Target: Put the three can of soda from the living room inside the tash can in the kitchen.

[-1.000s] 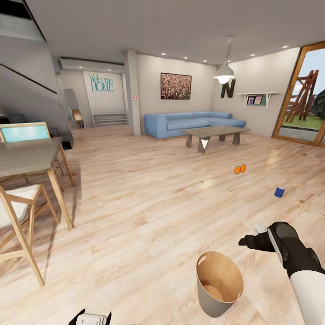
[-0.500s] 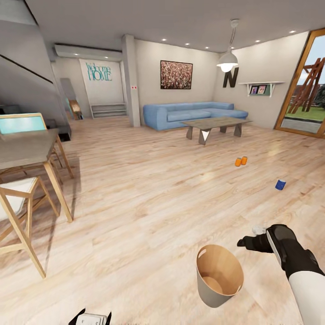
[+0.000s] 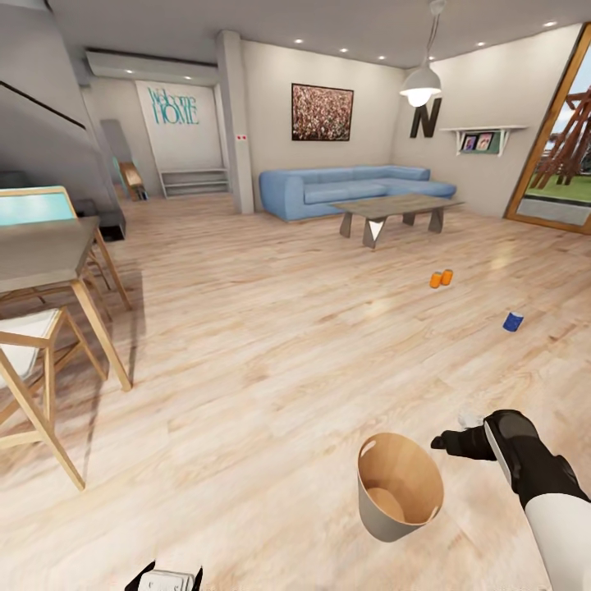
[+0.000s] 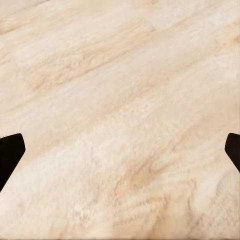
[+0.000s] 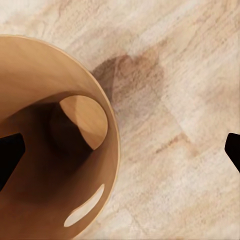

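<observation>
The living room has a wide floor [image 3: 271, 345] of pale wood planks with a soft grain, and it takes most of the head view. At about 12 o'clock, far off, a blue sofa [image 3: 345, 190] with rounded cushions stands against the wall, and a low grey table [image 3: 396, 212] on angled legs stands just in front of it. At 9 o'clock a wooden table [image 3: 49, 263] with light chairs sits near the stairs.

The tash can [image 3: 400, 497] is near the robot at about 5 o'clock. It is round and tapering, glossy brown inside and paler outside, with a hole for the hand near the rim. It appears tilted, the mouth turned up toward the camera, and whether it rests on the floor cannot be told. Probably the robot brings it along so the cans need no long carrying.

The right gripper [image 3: 447, 442], black and hard, hangs just beside the rim at 4 o'clock. In the right wrist view its two fingertips stand wide apart, with the bin's rim [image 5: 107, 145] below them, and they grip nothing.

The left gripper [image 3: 164, 579] shows at 7 o'clock; in its wrist view the tips are also spread over bare planks.

The three can of soda lie well ahead on the floor: two orange cans [image 3: 441, 279] touching at 1 o'clock, and a blue can [image 3: 513, 322] apart at 2 o'clock. All are small smooth cylinders.
</observation>
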